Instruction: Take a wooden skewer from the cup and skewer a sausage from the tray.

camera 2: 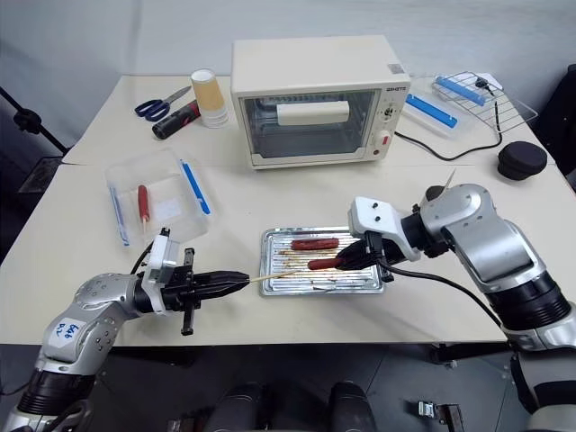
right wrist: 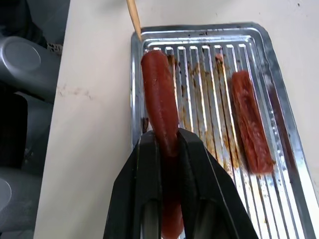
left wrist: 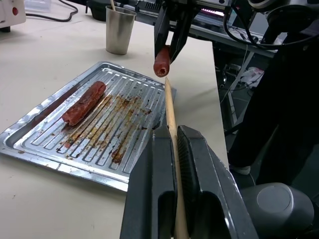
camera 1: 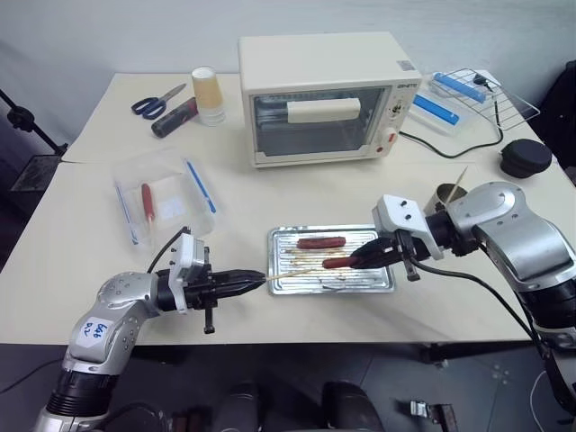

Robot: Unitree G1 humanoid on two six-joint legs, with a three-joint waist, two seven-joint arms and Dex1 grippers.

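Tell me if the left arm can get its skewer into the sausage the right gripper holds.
Probably yes. The left gripper holds the skewer with its tip just short of the sausage end, roughly in line, and nothing lies between them above the tray.

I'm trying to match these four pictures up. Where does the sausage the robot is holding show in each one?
Left eye view: the held sausage is over the tray's near half, in the right claw.
Right eye view: the sausage is just below the picture's middle.
Left wrist view: its end hangs near the top, above the wooden skewer.
Right wrist view: it runs up the middle.
Shared landmark: the tray.
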